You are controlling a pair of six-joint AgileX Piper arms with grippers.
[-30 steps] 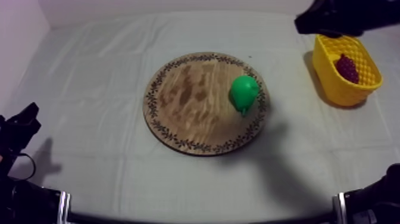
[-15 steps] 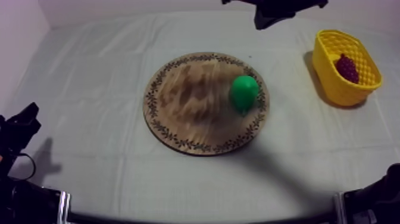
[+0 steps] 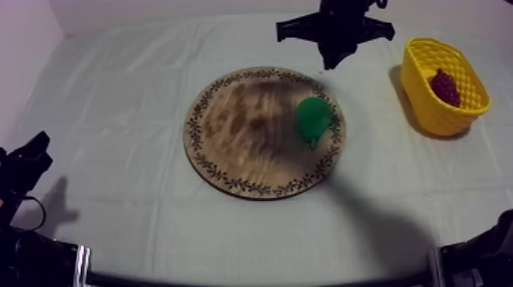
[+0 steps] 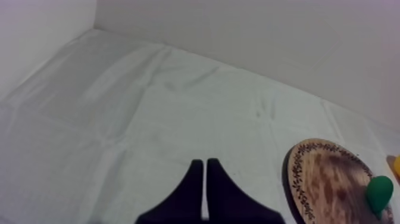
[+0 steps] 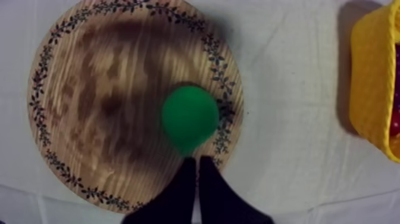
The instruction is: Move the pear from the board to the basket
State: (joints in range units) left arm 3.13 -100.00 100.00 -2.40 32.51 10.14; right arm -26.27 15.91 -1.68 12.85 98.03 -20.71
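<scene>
The pear (image 3: pixel 313 119) lies at the wooden board's (image 3: pixel 237 136) right rim. The right gripper (image 3: pixel 333 61) hovers past the board's far edge, fingers clenched empty. The left gripper (image 4: pixel 205 174), also clenched empty, sits well off the board's left.

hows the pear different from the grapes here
The pear is bright green; the grapes are dark purplish red. The pear is one smooth rounded body, the grapes a bumpy cluster. The pear lies on the wooden board, near its rim on the basket side, while the grapes sit inside the yellow basket. Both are toy fruit.
</scene>
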